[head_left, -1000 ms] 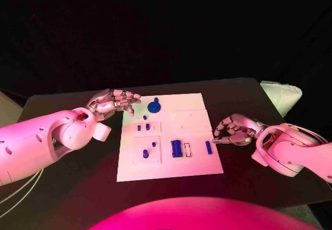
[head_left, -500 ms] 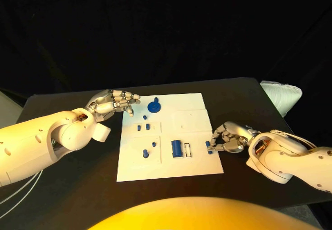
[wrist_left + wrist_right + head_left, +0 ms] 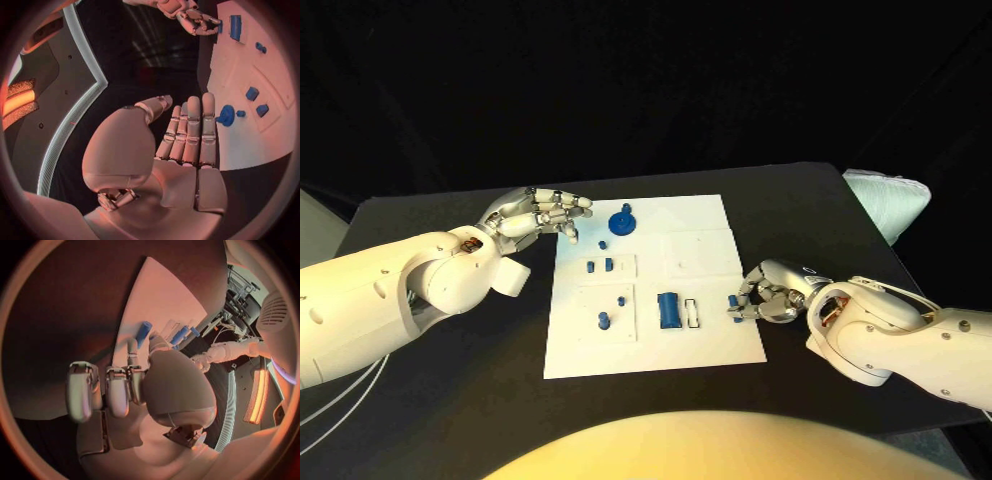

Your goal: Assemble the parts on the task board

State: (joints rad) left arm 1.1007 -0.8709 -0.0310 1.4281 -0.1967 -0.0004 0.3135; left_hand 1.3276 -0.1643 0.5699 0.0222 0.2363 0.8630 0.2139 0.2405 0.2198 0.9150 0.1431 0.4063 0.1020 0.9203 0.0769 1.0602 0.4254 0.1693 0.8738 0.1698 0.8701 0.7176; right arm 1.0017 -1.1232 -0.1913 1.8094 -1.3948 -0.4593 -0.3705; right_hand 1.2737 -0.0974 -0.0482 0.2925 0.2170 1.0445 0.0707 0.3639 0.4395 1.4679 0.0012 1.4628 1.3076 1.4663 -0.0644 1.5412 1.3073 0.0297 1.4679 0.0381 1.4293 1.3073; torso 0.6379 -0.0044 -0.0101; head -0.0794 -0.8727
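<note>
The task board [image 3: 711, 345] lay in the middle of the black table [image 3: 430, 400]. The right hand [image 3: 769, 292] was at the board's right edge, with its fingertips [image 3: 741, 309] at the small blue bar [image 3: 733, 302] lying there. I cannot tell if the fingers pinched this bar or only touched it. The left hand [image 3: 535, 213] was beside the board's far left corner, with its fingers straight and close together, grasping nothing. Its fingertips [image 3: 207, 100] reached near the round blue part [image 3: 620, 222] but did not touch it. Near the board's middle lay the wide blue block [image 3: 669, 309], and left of it stood a small blue peg [image 3: 604, 320]. Between the block and the round part lay two short blue pieces [image 3: 599, 266].
</note>
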